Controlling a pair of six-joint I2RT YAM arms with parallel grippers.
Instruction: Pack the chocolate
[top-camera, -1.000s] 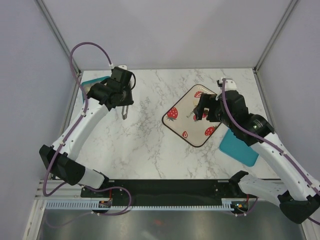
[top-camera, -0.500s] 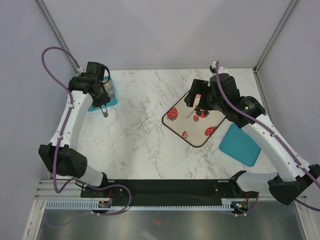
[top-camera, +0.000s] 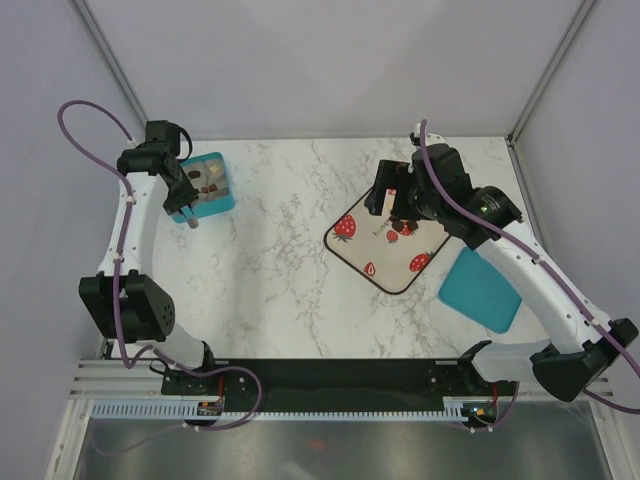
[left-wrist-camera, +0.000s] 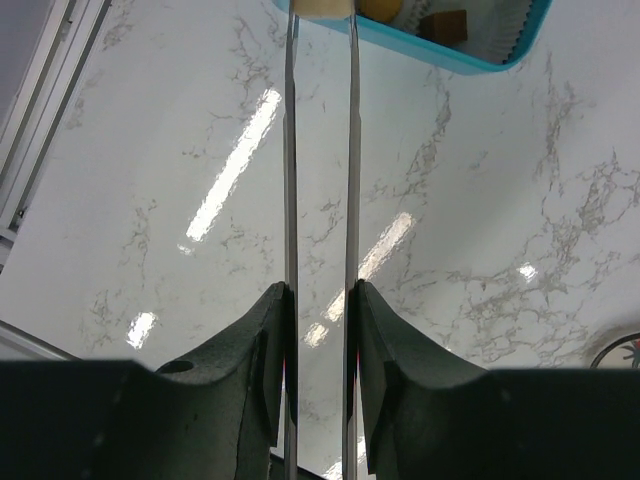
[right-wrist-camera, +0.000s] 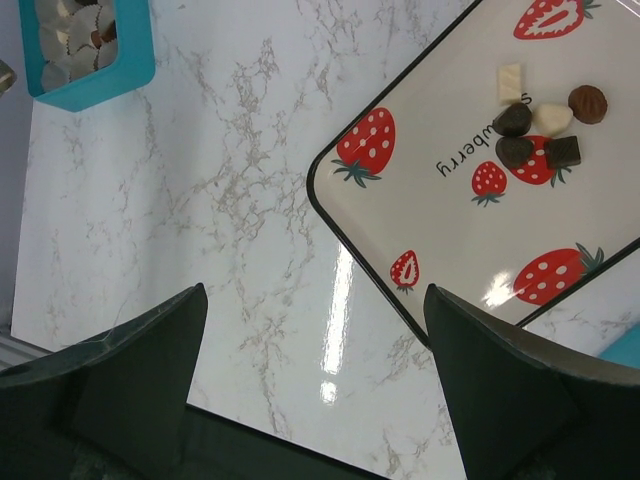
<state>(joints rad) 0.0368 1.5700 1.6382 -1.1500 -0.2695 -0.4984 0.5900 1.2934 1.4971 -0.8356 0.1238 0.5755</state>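
Several chocolate (right-wrist-camera: 540, 125) pieces, dark, mid brown and pale, lie clustered on the strawberry-print plate (right-wrist-camera: 430, 230); from above the plate (top-camera: 375, 265) sits right of centre. My right gripper (right-wrist-camera: 315, 300) hangs open and empty above the plate's left edge, also seen from above (top-camera: 390, 200). My left gripper (left-wrist-camera: 320, 290) is shut on the long metal tongs (left-wrist-camera: 352, 150). The tong tips reach the near rim of the teal box (left-wrist-camera: 450, 62), with something pale between them at the frame edge. More chocolate (top-camera: 208, 180) sits in paper cups inside the box (top-camera: 228, 200).
A teal lid (top-camera: 480, 290) lies flat to the right of the plate, under the right arm. The box stands at the table's far left corner, close to the cage post and side wall.
My left arm has swung a little further left, carrying the tongs to the teal box. The right gripper has shifted slightly back and left over the plate.
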